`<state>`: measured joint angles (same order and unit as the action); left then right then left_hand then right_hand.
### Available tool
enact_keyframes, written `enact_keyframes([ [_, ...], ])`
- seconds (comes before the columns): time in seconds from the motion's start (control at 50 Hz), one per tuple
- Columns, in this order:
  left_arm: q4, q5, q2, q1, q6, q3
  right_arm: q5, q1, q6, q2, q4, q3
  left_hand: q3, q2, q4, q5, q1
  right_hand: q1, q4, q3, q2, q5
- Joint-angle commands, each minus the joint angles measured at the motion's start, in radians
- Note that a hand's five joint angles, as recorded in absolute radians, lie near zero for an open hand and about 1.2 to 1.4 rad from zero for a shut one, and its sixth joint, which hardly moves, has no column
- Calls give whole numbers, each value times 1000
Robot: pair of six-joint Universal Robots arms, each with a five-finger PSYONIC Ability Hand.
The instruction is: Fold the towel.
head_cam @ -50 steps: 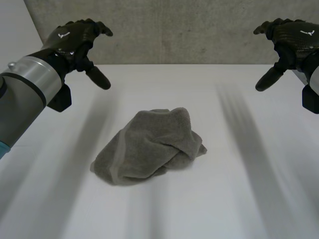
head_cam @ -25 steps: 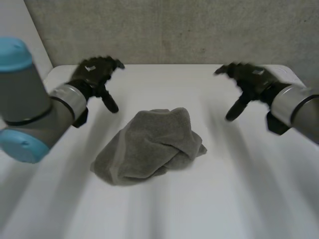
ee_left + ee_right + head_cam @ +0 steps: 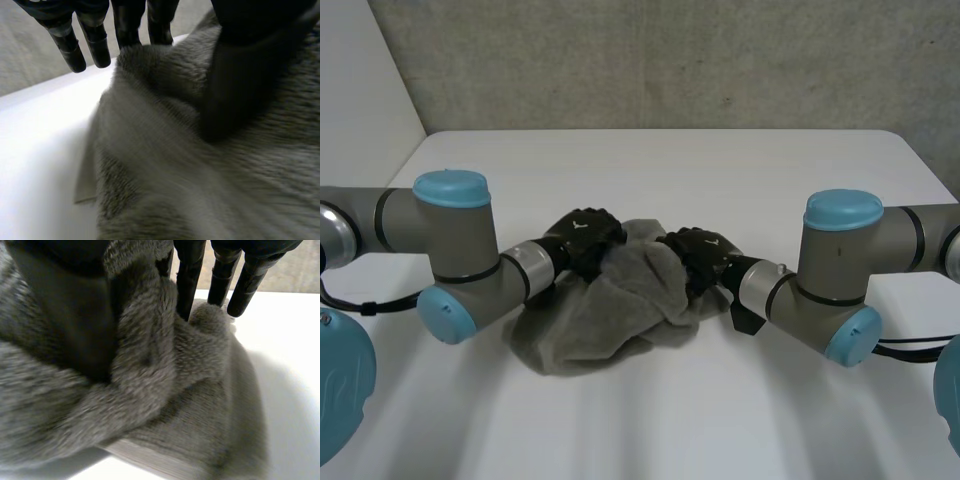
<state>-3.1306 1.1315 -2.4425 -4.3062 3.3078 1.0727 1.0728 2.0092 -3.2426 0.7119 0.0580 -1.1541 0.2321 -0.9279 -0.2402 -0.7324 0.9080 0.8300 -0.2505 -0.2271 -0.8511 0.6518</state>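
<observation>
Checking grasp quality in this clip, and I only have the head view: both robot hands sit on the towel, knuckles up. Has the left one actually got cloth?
Observer: Not gripped. The left robot hand has straight fingers, with two tips past the edge of the towel over the table.
Operator: And its thumb?
Observer: It presses down on the towel, and a ridge of cloth rises between it and the fingers.
Operator: The right one?
Observer: The right robot hand looks to have a thick fold caught between its thumb and straight fingers.
</observation>
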Motion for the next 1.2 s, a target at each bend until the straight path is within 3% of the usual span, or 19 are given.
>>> enact_keyframes([
  [0.02, 41, -16, 55, 6, -10, 19, -39, -15, 1, 103, 2, -36, -58, -468, 66, -489, 488, 566, 76, 53, -545, 570],
  [0.12, 44, -16, 175, 2, -11, 92, -45, -81, 29, 238, -1, -121, -58, -468, 66, -489, 488, 566, 76, 53, -545, 570],
  [0.22, 43, -25, 346, -15, -7, 242, -43, -122, 150, 389, -26, -265, -58, -468, 66, -489, 488, 566, 76, 53, -545, 570],
  [0.26, 34, -30, 460, -38, -2, 378, -40, -165, 272, 472, -64, -389, -58, -468, 66, -489, 488, 566, 76, 53, -545, 570],
  [0.4, -2, -45, 589, -61, 7, 610, -22, -205, 575, 551, -149, -595, -58, -468, 66, -489, 488, 566, 76, 53, -545, 570],
  [0.42, -9, -58, 606, -58, 16, 651, -24, -202, 630, 555, -173, -625, -58, -468, 66, -489, 488, 184, 76, 53, -162, 187],
  [0.44, -9, -58, 606, -58, 16, 651, -24, -202, 630, 555, -173, -625, -58, -468, 66, -489, 488, 180, 76, 53, -159, 183],
  [0.46, -17, -68, 622, -56, 28, 683, -19, -202, 664, 560, -193, -639, -58, -468, 66, -489, 488, -120, 76, 53, 141, -116],
  [0.58, -22, -79, 634, -70, 79, 742, -24, -202, 643, 612, -204, -630, -58, -468, 66, -489, 488, -360, 76, 53, 381, -356],
  [0.94, -19, -85, 663, -109, 87, 805, -28, -136, 661, 581, -83, -518, -58, -468, 66, -489, 488, -633, 76, 53, 655, -630],
  [1.2, -19, -137, 731, -164, 95, 888, -19, -70, 741, 353, -103, -303, -58, -468, 66, -489, 488, -655, 76, 53, 677, -652],
])
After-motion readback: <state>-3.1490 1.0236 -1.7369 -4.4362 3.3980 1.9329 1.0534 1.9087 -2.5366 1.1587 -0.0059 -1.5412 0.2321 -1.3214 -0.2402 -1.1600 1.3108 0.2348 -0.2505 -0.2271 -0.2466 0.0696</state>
